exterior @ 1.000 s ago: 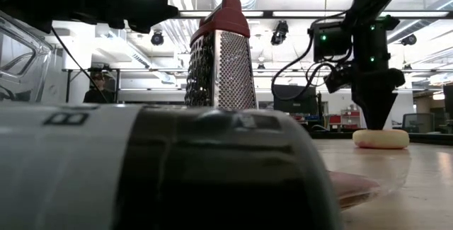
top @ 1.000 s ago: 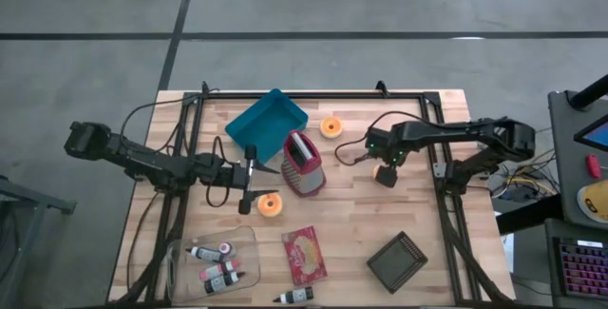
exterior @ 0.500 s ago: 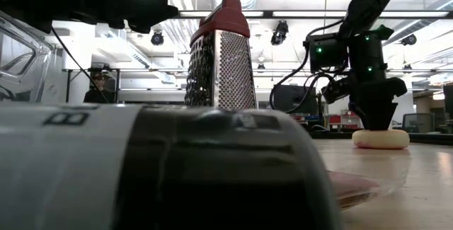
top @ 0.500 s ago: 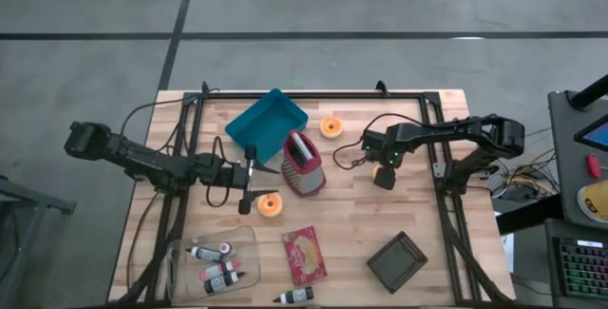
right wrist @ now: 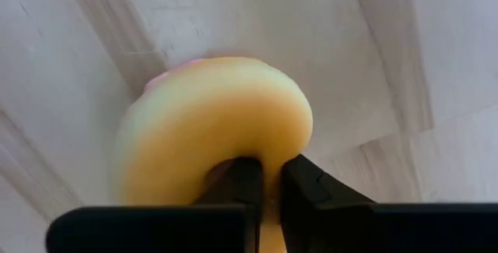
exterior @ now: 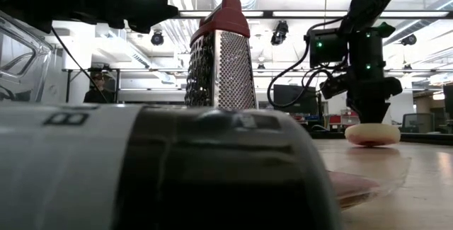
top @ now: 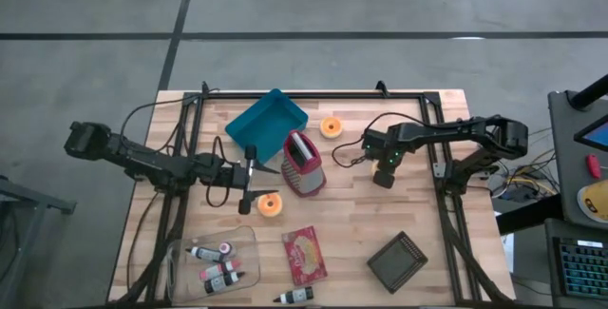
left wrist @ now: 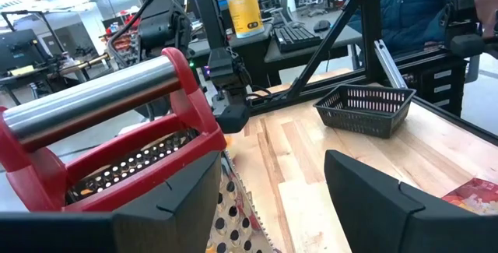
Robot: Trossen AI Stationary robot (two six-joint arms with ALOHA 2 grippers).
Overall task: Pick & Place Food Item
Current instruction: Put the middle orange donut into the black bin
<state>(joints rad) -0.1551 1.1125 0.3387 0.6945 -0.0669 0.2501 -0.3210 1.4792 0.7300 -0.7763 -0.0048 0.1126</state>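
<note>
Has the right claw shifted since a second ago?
Yes. The right claw has slid slightly toward the red-handled metal box grater and shut on the pale yellow doughnut.

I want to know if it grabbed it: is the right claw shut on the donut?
Shut: the right gripper pinches the donut's rim.

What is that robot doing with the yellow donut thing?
The right gripper has pinched the rim of a pale yellow donut and holds it down at the wooden table, right of the red-topped grater. The left gripper waits open on the grater's other side, near another orange donut.
</note>
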